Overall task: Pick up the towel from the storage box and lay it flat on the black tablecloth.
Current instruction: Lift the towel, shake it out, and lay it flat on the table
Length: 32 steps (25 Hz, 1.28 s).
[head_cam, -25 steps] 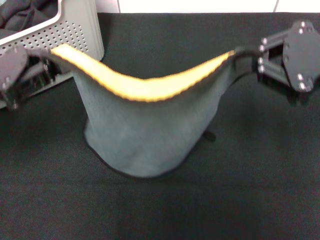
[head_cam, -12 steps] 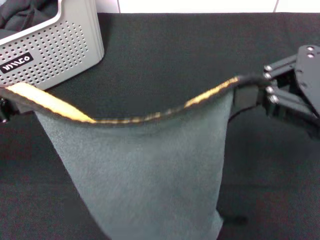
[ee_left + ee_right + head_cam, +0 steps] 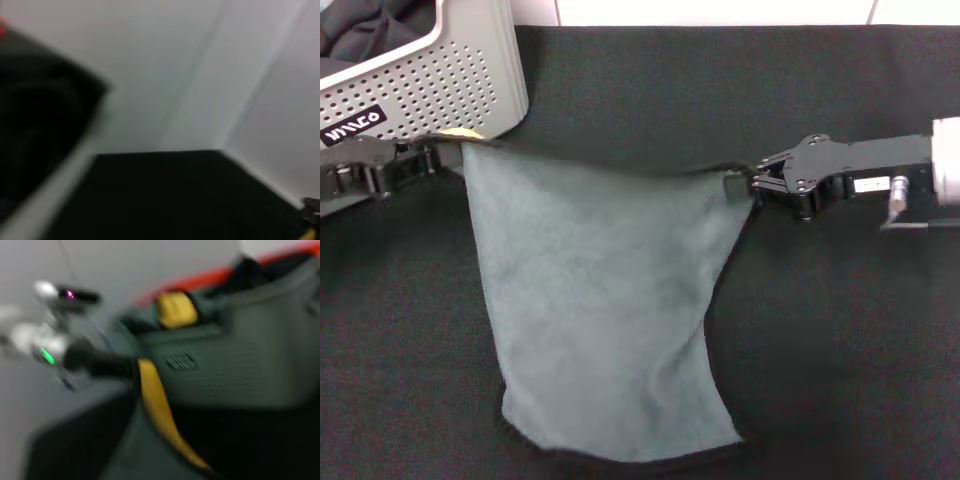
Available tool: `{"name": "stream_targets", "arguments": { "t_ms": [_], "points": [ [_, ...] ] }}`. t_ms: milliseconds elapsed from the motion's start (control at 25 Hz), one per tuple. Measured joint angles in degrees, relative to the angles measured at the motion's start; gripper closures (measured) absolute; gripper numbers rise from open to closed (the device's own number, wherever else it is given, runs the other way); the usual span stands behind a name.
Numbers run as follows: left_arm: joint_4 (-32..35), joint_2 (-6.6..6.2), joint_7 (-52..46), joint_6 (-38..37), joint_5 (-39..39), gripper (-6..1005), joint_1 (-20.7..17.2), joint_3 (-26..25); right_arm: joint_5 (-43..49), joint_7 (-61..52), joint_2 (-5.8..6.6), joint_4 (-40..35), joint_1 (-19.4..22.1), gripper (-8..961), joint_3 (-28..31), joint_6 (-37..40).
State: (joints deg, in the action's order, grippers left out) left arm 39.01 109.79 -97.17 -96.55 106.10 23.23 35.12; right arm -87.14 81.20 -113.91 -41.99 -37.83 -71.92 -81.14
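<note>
My left tool (image 3: pixel 445 150) and right tool (image 3: pixel 752 186) pinch the towel's (image 3: pixel 605 320) far corners, grey side up on the black tablecloth (image 3: pixel 840 350) by the storage box (image 3: pixel 470 70); I should draw it taut, lower evenly, then release.

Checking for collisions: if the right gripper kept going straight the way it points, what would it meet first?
The right gripper points toward the robot's left, along the towel edge it grips. Beyond that, probably the left gripper by the storage box; depth is unclear.
</note>
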Motion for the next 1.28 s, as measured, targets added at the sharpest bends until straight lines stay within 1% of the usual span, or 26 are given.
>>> {"name": "stream_targets", "arguments": {
  "t_ms": [40, 80, 200, 280, 440, 640, 800, 880, 1000, 1160, 1280],
  "points": [
    [-0.1, 0.18, -0.2, 3.3, 1.4, 985, 0.6, 0.0, 2.4, 0.9, 0.03, 1.6, -1.2, 871, 0.0, 3.0],
    [-0.1, 0.35, -0.4, 5.7, 2.4, 986, 1.1, 0.1, 3.8, 1.2, -0.04, 1.8, -1.5, 871, 0.0, 4.6],
    [-0.1, 0.95, -1.1, 11.7, 5.1, 986, 2.1, 0.2, 8.1, 1.5, -0.47, 0.9, -2.1, 870, 0.0, 9.7],
    [-0.1, 1.42, -1.4, 14.9, 7.3, 986, 3.0, 0.2, 9.5, 2.0, -0.55, 0.8, -2.4, 870, 0.0, 12.0],
    [-0.9, 2.12, -1.9, 18.1, 11.2, 985, 5.3, 0.2, 10.4, 3.8, -0.55, 1.1, -3.0, 868, -0.2, 15.5],
    [-1.4, 2.89, -1.8, 20.9, 12.4, 986, 6.6, 0.1, 10.9, 6.6, -0.61, 1.2, -3.9, 867, -0.3, 18.6],
    [-1.4, 3.44, -0.9, 21.8, 12.4, 986, 6.8, 0.2, 12.9, 7.5, -1.19, -0.7, -4.4, 866, -0.3, 21.7],
    [-1.2, 4.08, -0.3, 21.8, 12.1, 986, 6.8, 0.2, 13.5, 8.4, -1.34, -2.7, -4.1, 865, -0.3, 23.8],
    [-0.8, 5.08, 0.7, 21.8, 10.4, 985, 6.9, 0.1, 13.6, 8.8, -1.38, -5.2, -3.5, 865, -0.3, 25.0],
    [-0.8, 5.51, 1.9, 21.0, 8.1, 985, 6.9, 0.3, 13.6, 8.7, -1.4, -8.7, -2.0, 864, -0.2, 25.0],
    [-1.1, 5.64, 2.0, 20.7, 8.3, 986, 6.9, 0.4, 13.7, 8.6, -1.43, -8.6, -1.6, 863, -0.6, 24.7]
  ]
}}
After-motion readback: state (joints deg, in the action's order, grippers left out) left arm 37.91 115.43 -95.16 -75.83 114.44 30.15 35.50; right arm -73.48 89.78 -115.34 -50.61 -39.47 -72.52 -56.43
